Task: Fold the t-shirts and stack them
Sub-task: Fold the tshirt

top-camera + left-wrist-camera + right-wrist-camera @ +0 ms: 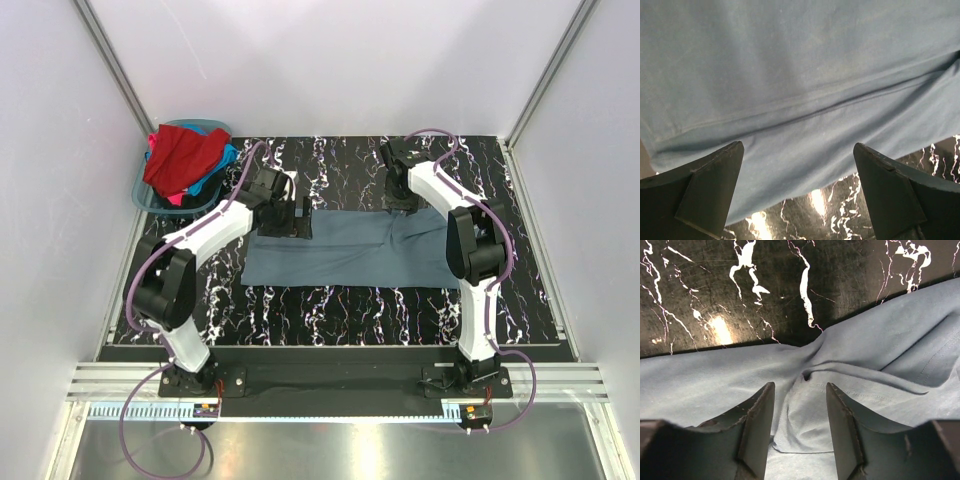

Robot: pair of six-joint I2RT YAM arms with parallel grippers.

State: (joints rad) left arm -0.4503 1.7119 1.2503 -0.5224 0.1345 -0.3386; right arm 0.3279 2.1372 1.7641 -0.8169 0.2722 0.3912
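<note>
A slate grey-blue t-shirt [340, 255] lies folded into a wide band across the middle of the black marbled table [330, 310]. My left gripper [297, 217] is at the shirt's far left corner. In the left wrist view it [799, 146] is wide open over the cloth's edge [800, 75], holding nothing. My right gripper [405, 203] is at the shirt's far right part. In the right wrist view it [799, 386] is partly open, with a puckered fold of the shirt [880, 350] lying between its fingers. Red [180, 155], bright blue [222, 160] and pink [172, 200] shirts are heaped in the basket.
The teal-blue plastic basket [145, 195] stands at the far left corner, on the marbled mat. White walls with metal rails close in the left, right and back. The arm bases stand at the near edge.
</note>
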